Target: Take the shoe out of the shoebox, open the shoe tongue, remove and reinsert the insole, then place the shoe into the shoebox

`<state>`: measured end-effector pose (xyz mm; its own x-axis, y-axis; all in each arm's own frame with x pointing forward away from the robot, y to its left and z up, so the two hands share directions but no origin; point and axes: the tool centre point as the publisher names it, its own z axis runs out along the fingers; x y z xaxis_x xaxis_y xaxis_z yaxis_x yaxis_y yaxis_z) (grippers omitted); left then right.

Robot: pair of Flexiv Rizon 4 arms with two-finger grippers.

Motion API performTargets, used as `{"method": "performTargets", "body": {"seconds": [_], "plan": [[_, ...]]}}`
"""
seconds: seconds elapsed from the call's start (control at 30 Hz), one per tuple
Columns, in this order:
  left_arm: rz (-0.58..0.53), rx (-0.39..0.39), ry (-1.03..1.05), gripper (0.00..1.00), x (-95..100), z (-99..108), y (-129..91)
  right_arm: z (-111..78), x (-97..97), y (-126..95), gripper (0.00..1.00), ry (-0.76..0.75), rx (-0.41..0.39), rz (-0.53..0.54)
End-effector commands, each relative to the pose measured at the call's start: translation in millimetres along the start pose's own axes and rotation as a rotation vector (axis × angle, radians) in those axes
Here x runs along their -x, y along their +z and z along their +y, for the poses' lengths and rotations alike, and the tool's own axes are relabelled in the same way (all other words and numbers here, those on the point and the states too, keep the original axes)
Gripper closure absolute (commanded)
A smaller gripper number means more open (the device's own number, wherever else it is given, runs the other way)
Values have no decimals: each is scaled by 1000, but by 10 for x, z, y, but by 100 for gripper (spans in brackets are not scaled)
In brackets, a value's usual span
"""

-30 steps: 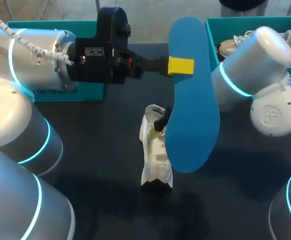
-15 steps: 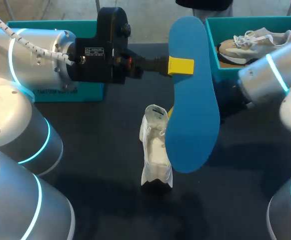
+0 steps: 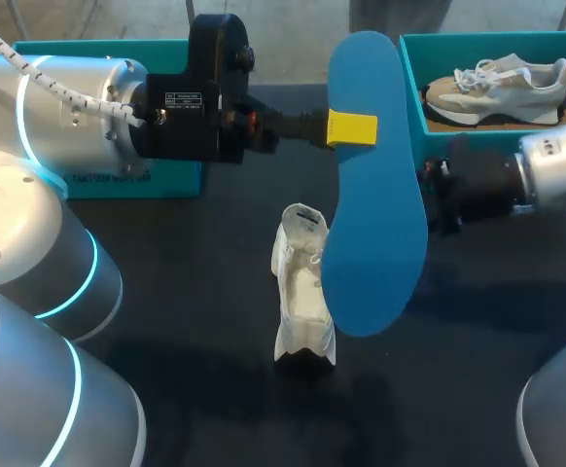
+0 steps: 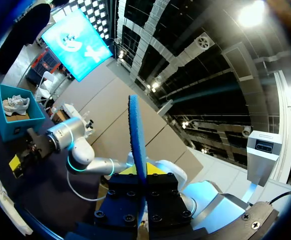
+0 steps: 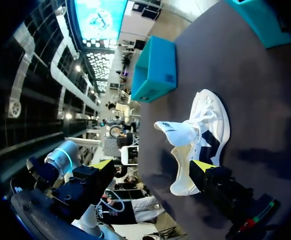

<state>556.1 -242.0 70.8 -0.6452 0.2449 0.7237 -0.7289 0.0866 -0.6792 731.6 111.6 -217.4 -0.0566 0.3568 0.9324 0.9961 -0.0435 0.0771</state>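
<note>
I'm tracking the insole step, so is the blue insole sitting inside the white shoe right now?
No, the left gripper holds the blue insole up in the air, outside the white shoe.

Black table (image 3: 166, 292) carries 1 white shoe (image 3: 300, 292), 2 teal shoeboxes (image 3: 181, 180).
</note>
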Motion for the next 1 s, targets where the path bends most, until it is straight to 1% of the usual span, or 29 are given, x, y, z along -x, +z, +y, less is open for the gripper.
{"method": "performTargets", "body": {"seconds": [0.03, 0.2, 0.27, 0.37, 0.9, 0.93, 0.97, 1.0], "plan": [[-6, -17, 0, 100, -55, 56, 37, 6, -70, -46, 0, 11, 6, 39], [-6, -17, 0, 100, -55, 56, 37, 65, -258, -142, 0, -1, 39, 133], [-6, -17, 0, 100, -55, 56, 37, 81, -345, -184, 0, -18, 47, 192], [-6, -17, 0, 100, -55, 56, 37, 100, -459, -222, 0, -64, 71, 190], [-6, -17, 0, 100, -55, 56, 37, 100, -459, -222, 0, -64, 71, 190], [-30, 25, 53, 100, -25, 80, 16, 100, -459, -222, 0, -64, 71, 190], [-39, 49, 92, 100, -3, 98, -3, 100, -459, -222, 0, -64, 71, 190], [-40, 43, 104, 100, 5, 99, -15, 100, -459, -222, 0, -64, 71, 190]]}}
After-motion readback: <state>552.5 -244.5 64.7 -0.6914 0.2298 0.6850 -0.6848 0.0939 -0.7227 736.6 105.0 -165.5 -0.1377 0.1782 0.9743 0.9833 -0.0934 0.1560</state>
